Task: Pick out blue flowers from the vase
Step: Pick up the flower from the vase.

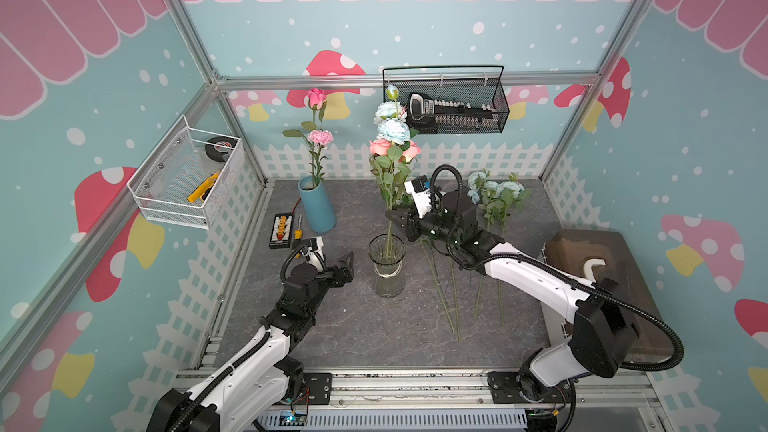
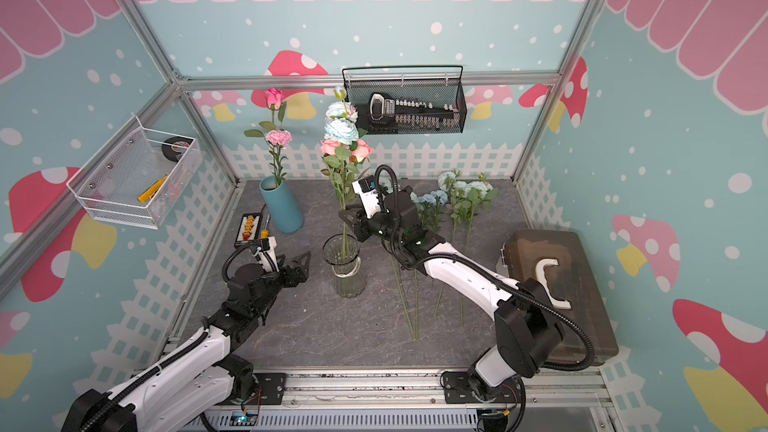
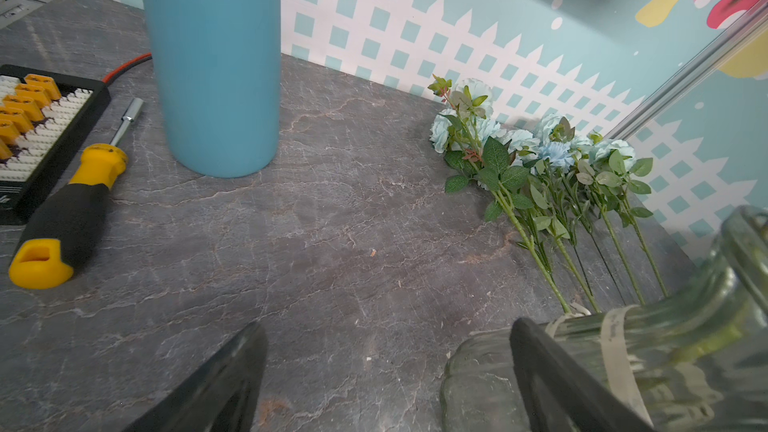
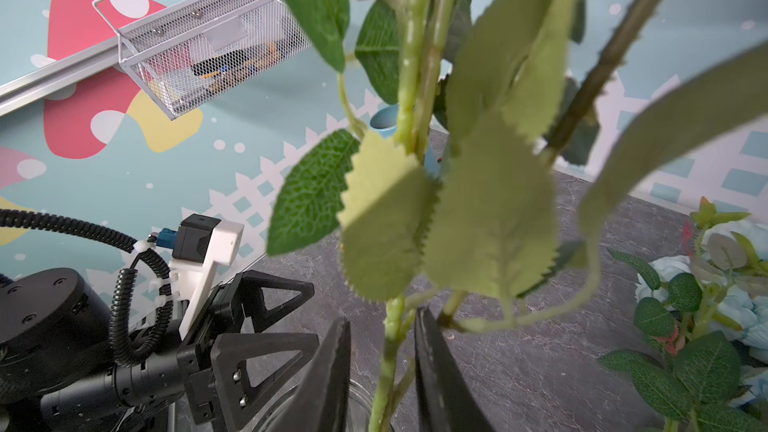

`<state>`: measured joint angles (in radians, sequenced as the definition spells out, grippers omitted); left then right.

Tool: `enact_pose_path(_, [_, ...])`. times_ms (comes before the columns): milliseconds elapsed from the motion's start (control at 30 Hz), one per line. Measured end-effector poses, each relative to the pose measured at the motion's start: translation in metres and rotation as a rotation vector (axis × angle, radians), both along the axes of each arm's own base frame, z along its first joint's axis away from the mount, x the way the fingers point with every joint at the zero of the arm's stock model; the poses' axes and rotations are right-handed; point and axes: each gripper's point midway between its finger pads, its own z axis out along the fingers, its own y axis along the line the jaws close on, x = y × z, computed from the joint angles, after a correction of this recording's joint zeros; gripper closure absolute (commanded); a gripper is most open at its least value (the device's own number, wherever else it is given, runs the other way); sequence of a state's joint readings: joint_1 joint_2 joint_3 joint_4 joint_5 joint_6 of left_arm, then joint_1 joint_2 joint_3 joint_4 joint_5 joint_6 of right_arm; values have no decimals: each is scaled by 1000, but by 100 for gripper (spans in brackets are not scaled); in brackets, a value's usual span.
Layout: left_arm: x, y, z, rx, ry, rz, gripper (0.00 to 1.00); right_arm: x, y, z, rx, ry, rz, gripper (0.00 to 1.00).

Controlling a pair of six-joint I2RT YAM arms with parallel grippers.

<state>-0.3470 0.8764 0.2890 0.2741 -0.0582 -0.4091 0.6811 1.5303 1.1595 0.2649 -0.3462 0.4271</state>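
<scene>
1. glass vase [image 1: 386, 280]: upright mid-worktop [image 1: 332, 334], holding salmon roses [image 1: 380, 146] and one tall blue flower stem [image 1: 390, 128], whose pale blooms stand topmost.
2. loose blue flowers [image 1: 496, 193]: lying flat on the worktop, with blooms at the glass vase's 2 o'clock and stems trailing toward its 4 o'clock.
3. right jaws: just above the vase rim, narrowly parted around green stems. The right wrist view shows a gap beside one stem. Nothing is clamped, and I cannot tell which flower's stems these are.
4. left jaws: spread wide and empty, low at the vase's 9 o'clock, just beside the glass.
5. blue ceramic vase [image 1: 318, 209]: at 10 o'clock, holding a pink rose [image 1: 317, 97] and a pink carnation [image 1: 320, 137].
</scene>
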Motion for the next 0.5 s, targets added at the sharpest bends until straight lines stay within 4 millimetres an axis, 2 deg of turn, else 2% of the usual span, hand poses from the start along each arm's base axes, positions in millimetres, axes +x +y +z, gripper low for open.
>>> enact_pose_path(200, [0, 0, 1, -2, -5, 0, 8, -2, 2, -1, -4, 4, 5, 74])
enact_pose_path(500, [0, 0, 3, -3, -9, 0, 8, -3, 7, 0, -9, -1, 7, 93])
